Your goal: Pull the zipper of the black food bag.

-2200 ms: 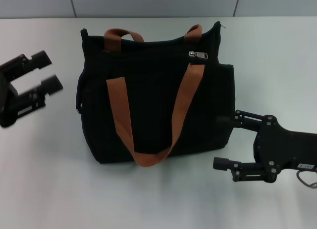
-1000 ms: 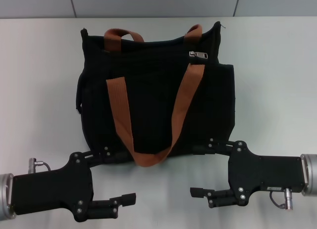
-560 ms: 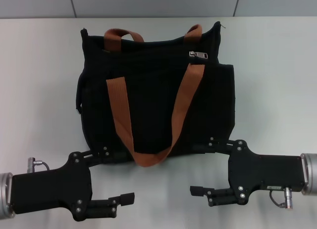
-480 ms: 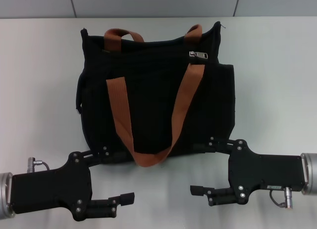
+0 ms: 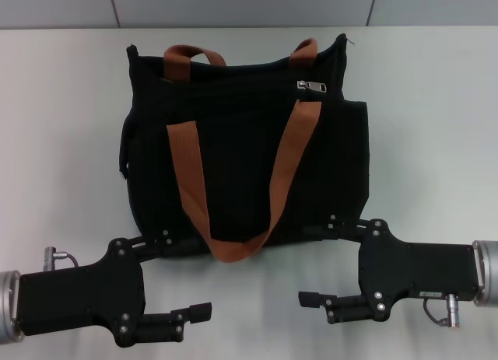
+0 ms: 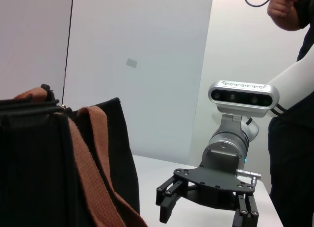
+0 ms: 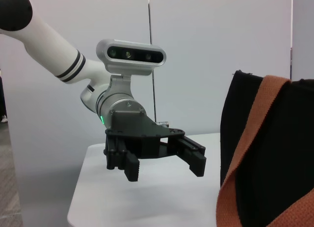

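While we hover near:
Bag: black food bag upright, contents hidden.
Zipper: zipper slightly right of centre, lying left-right.
Claws: left gripper, right gripper both spread, empty.

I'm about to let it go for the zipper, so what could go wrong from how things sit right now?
The zipper sits at the far upper edge of the black food bag, right beside an orange strap, so a gripper might snag webbing instead. The left gripper and right gripper are open near the bag's front, neither holding it, so pulling may drag the soft bag across the table.
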You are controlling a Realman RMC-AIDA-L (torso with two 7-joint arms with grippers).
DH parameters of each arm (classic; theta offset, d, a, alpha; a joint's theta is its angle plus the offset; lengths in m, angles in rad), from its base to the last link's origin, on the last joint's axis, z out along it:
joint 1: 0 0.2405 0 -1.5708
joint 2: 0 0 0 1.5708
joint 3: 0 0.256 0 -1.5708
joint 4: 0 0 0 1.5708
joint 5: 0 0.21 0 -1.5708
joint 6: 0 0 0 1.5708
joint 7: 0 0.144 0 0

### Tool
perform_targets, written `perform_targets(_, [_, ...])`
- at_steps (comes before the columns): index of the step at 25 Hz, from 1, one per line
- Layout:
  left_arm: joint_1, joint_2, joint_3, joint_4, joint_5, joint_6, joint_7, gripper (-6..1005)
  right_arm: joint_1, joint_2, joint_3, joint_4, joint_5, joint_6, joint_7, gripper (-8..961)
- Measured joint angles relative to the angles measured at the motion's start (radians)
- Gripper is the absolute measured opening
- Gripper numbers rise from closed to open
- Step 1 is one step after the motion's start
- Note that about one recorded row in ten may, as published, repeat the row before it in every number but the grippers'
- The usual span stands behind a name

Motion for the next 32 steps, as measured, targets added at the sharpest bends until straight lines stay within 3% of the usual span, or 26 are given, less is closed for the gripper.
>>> perform_targets(32, [0.002,0.001,0.0,0.0,0.001,0.004,0.005,811,0.0,0.0,0.008,0.0,0.001,0.0,-0.011,837])
